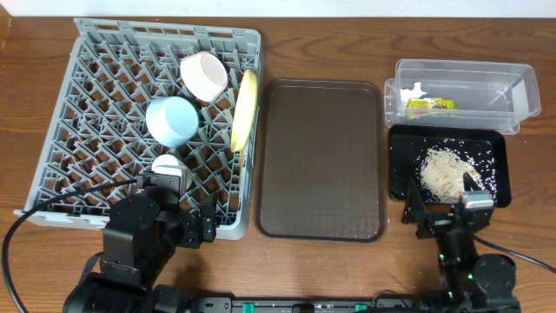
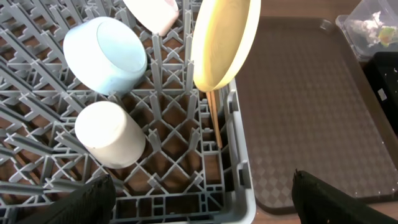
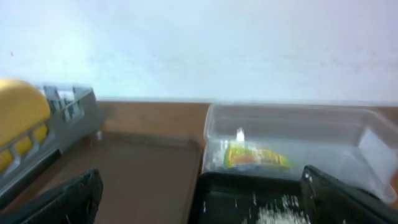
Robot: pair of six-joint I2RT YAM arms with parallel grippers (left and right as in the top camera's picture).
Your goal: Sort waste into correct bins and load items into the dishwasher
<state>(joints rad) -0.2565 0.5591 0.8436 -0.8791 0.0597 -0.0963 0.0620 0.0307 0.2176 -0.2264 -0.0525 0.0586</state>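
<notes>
The grey dish rack (image 1: 87, 130) holds a white bowl (image 1: 203, 75), a light blue bowl (image 1: 172, 119), a cream cup (image 1: 168, 167) and an upright yellow plate (image 1: 245, 109). In the left wrist view, chopsticks (image 2: 214, 118) stand in the rack under the plate (image 2: 224, 43). The clear tub (image 1: 465, 78) holds the green-and-yellow wrapper (image 1: 428, 105) and the white tissue (image 1: 413, 89). The black tray (image 1: 495, 148) holds rice scraps (image 1: 443, 171). My left gripper (image 2: 205, 205) is open and empty over the rack's front right corner. My right gripper (image 3: 205, 205) is open and empty at the black tray's near edge.
A large brown serving tray (image 1: 321, 156) lies between the rack and the bins, with nothing on it. The wooden table shows around everything. Both arm bases sit at the table's front edge.
</notes>
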